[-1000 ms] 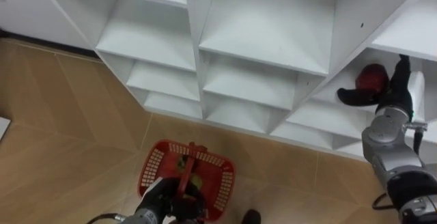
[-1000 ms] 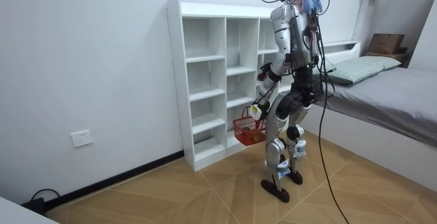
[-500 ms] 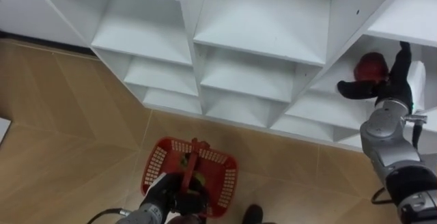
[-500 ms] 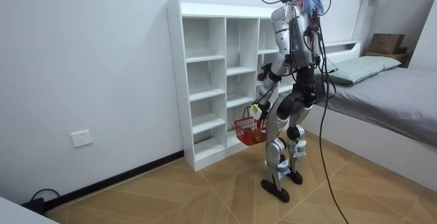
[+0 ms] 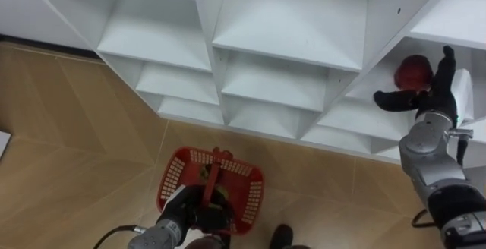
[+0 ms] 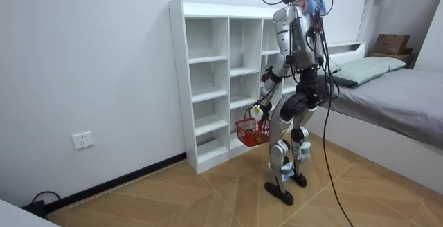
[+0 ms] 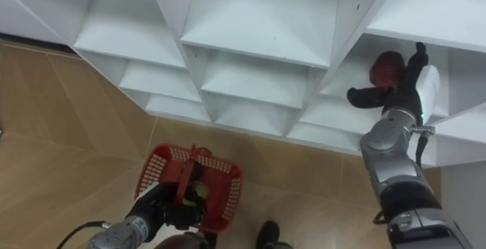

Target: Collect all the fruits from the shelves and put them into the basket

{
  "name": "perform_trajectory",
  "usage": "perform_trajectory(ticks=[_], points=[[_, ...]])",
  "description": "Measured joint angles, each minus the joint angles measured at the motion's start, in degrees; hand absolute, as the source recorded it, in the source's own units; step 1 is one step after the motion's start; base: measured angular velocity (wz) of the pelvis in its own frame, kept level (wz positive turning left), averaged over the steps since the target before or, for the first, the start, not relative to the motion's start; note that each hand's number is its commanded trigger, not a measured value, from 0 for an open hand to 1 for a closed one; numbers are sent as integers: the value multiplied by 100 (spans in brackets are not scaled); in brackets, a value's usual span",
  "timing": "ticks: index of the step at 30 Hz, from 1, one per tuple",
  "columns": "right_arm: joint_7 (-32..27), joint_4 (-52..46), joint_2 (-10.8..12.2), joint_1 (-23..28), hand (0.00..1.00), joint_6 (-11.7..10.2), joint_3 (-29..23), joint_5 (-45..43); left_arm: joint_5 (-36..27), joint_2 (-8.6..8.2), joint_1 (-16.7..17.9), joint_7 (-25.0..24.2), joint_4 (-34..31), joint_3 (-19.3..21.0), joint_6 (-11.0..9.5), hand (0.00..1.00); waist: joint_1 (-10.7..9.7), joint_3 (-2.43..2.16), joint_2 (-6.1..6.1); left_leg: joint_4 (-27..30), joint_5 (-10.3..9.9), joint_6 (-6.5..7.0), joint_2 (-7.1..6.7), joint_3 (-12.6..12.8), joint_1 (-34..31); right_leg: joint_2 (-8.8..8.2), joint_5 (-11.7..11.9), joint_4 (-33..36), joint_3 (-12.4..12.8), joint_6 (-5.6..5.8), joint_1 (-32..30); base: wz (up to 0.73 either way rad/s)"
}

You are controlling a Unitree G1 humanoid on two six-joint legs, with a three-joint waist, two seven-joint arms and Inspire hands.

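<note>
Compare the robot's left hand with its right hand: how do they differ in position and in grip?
The left hand hangs low above the floor; the right hand reaches into a closet compartment. The left hand's fingers curl round the handle of the red basket; the right hand's are spread open beside a red fruit, not closed on it. Both hands are dark.

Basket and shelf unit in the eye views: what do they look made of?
Red basket: looks like moulded plastic, with uniform red, perforated lattice walls. Shelf unit: probably white laminated board, going by flat smooth panels and small holes in the uprights; its core is hidden.
</note>
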Motion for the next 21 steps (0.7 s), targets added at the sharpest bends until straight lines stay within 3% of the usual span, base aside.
perform_trajectory(ticks=[9,21], points=[[8,7,126,0,0,5,4,23,-1,-2,-50,23,171,-3,-1,100,-14,0,-1,-3,0,1,5,14,-2,2,-1,-13,0,1,0,0],[107,7,126,0,0,5,4,25,1,-1,-84,29,202,-3,-1,100,-22,0,-1,-18,0,1,8,-3,-34,9,0,-86,-31,4,0,0]])
